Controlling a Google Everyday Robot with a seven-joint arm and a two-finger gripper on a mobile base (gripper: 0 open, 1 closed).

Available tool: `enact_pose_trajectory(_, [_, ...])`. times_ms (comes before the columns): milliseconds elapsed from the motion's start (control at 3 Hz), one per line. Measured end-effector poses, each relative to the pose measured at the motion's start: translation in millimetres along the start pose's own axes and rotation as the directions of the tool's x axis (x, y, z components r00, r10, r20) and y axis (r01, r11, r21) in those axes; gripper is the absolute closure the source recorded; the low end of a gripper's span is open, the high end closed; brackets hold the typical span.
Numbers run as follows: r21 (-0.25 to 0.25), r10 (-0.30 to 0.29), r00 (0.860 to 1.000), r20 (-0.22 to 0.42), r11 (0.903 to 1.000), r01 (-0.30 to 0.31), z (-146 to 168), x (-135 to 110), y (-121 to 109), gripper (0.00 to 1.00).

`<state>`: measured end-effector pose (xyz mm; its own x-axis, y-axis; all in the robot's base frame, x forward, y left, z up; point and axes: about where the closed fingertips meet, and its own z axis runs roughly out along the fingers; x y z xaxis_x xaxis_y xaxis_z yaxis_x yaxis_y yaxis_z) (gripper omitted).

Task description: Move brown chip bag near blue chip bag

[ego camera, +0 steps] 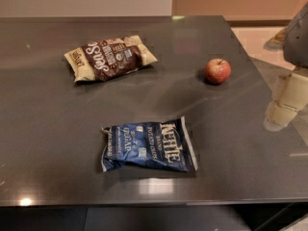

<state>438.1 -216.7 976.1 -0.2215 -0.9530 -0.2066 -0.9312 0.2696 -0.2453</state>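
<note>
the brown chip bag (109, 57) is dark brown in the middle with cream-tan ends and large white lettering, while the blue chip bag (149, 146) is navy with white lettering and a white strip along one edge. the apple (217, 70) is red with a yellowish patch, on a glossy dark grey desk (48, 109) with pale reflections. the claw (284, 105), at the right edge above the desk, is pale cream beneath a dark grey housing.
</note>
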Motion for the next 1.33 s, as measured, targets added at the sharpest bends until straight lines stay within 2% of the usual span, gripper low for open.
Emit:
enact_pose_trajectory(333, [0.000,0.000,1.000,0.000,1.0000,0.000,0,0,0,0.00])
enact_pose_trajectory(667, [0.001,-0.032,0.999,0.005,0.9995,0.032,6,-15,-16,0.00])
enact_pose_trajectory(1333, [-0.010,-0.138,0.989,0.053,0.9903,0.139,46,-90,-72,0.00])
